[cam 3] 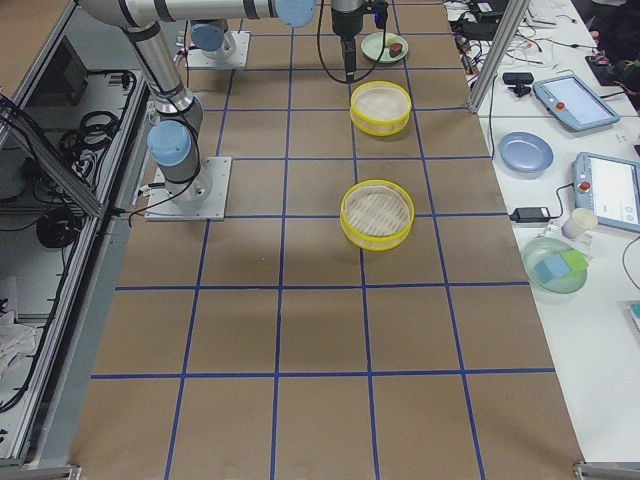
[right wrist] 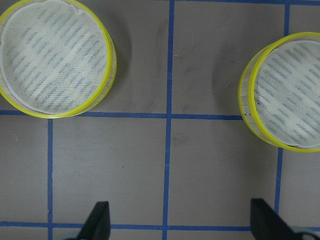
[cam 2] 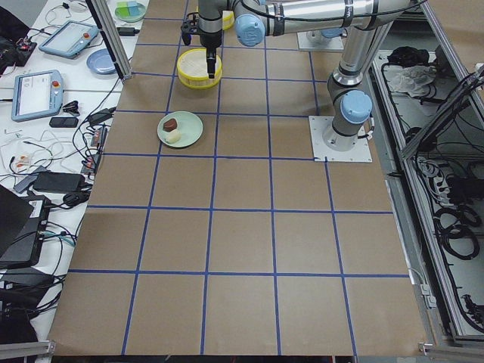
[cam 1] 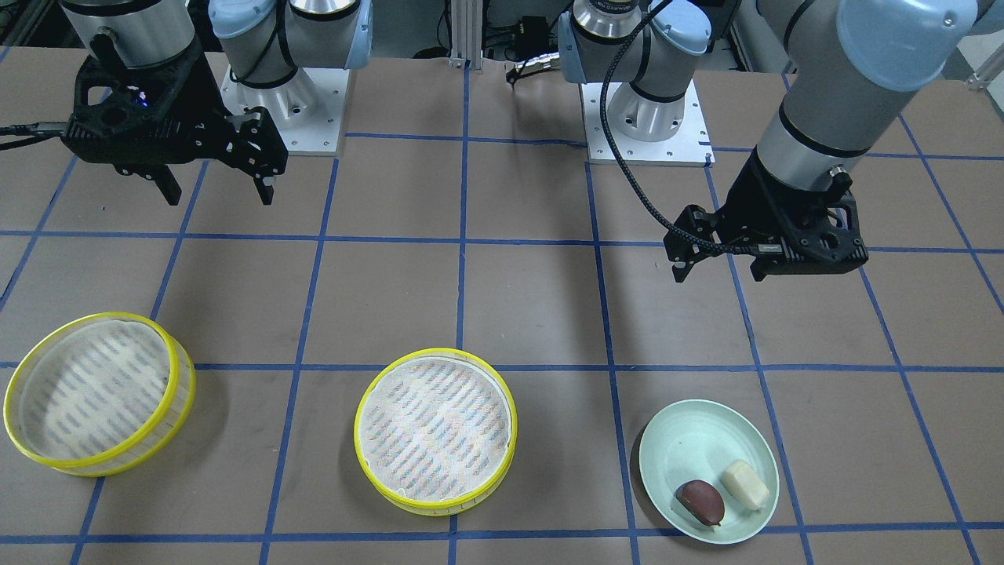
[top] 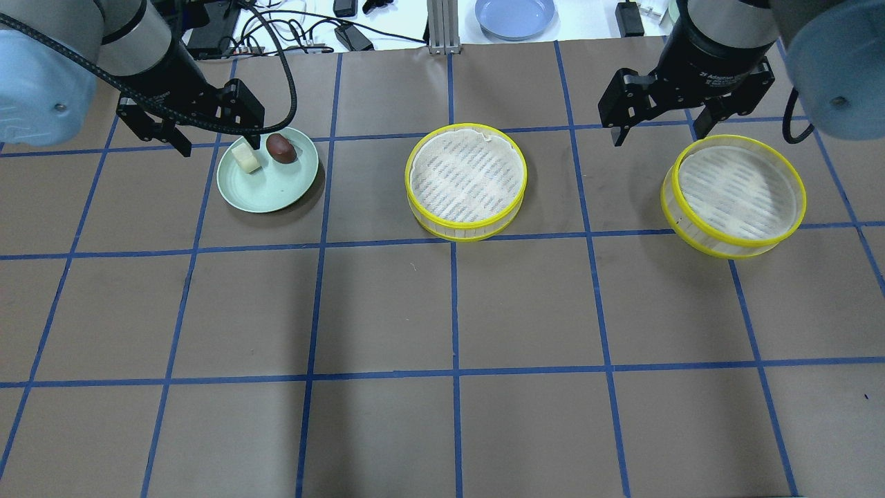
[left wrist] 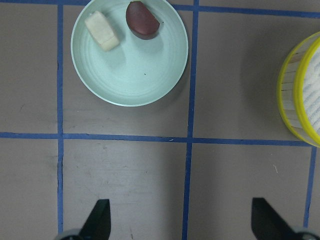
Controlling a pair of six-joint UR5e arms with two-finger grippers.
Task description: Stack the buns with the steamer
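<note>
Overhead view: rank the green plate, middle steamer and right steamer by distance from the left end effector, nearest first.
1. green plate: on the left side, right by the left end effector.
2. middle steamer: at the table's centre line.
3. right steamer: far over on the right side.

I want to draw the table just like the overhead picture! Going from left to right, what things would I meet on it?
cream-white bun → dark brown bun (both lying on the pale green plate) → middle steamer basket → right-hand steamer basket
</note>
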